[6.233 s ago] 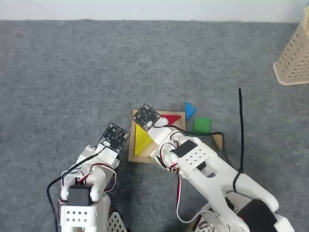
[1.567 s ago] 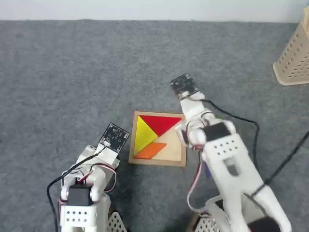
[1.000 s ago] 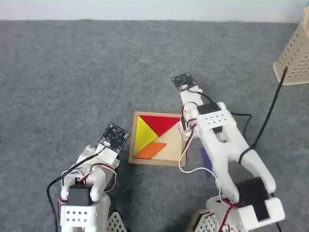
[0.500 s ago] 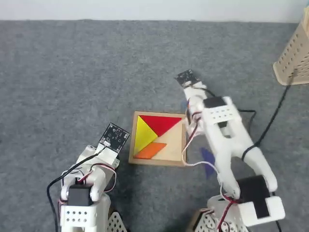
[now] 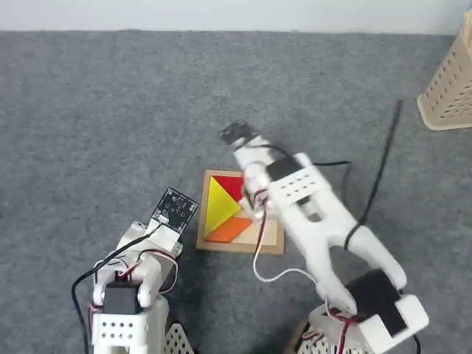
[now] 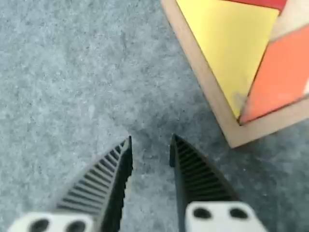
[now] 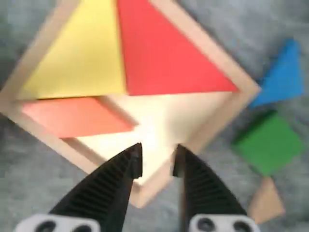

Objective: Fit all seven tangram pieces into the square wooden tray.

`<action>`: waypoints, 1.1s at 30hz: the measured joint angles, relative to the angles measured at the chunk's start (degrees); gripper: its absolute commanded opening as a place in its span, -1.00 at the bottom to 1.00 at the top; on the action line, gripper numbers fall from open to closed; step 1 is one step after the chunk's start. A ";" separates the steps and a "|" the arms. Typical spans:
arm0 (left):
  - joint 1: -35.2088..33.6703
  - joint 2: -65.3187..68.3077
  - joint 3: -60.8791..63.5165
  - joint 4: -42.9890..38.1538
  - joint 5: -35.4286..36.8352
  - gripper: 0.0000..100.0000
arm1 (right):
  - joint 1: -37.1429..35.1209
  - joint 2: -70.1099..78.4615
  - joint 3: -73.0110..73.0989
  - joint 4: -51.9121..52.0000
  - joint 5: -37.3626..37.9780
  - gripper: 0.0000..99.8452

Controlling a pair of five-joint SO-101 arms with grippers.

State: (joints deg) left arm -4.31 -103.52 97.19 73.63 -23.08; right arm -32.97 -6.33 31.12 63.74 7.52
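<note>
The square wooden tray (image 5: 236, 247) lies on the grey desk (image 5: 110, 103). It holds a yellow triangle (image 7: 82, 58), a red triangle (image 7: 164, 58) and an orange parallelogram (image 7: 72, 118). The right pincer (image 7: 157, 152) hovers over the tray's bare floor, jaws slightly parted and empty. Just outside the tray lie a blue triangle (image 7: 282, 75), a green square (image 7: 268, 142) and a tan triangle (image 7: 265, 203). The left pincer (image 6: 150, 145), narrowly parted and empty, sits over the desk near a tray corner.
</note>
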 measured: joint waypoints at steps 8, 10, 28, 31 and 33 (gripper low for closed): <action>0.00 0.00 0.00 0.00 0.00 -0.76 | -0.79 0.00 4.40 -7.38 -3.08 -0.99; 0.00 0.00 0.00 0.00 0.00 -0.76 | -0.88 0.00 5.54 -9.67 -3.08 -0.99; 0.00 0.00 0.00 0.00 0.00 -0.76 | -9.67 -6.95 14.33 -16.79 -4.40 -0.99; 0.00 0.00 0.00 0.00 0.00 -0.76 | -10.46 -10.81 17.14 -19.25 -4.40 -0.99; 0.00 0.00 0.00 0.00 0.00 -0.76 | -10.64 -11.16 17.32 -19.96 -4.40 -0.99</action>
State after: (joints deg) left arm -4.31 -103.52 97.19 73.63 -23.08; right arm -43.60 -17.49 48.44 43.78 3.12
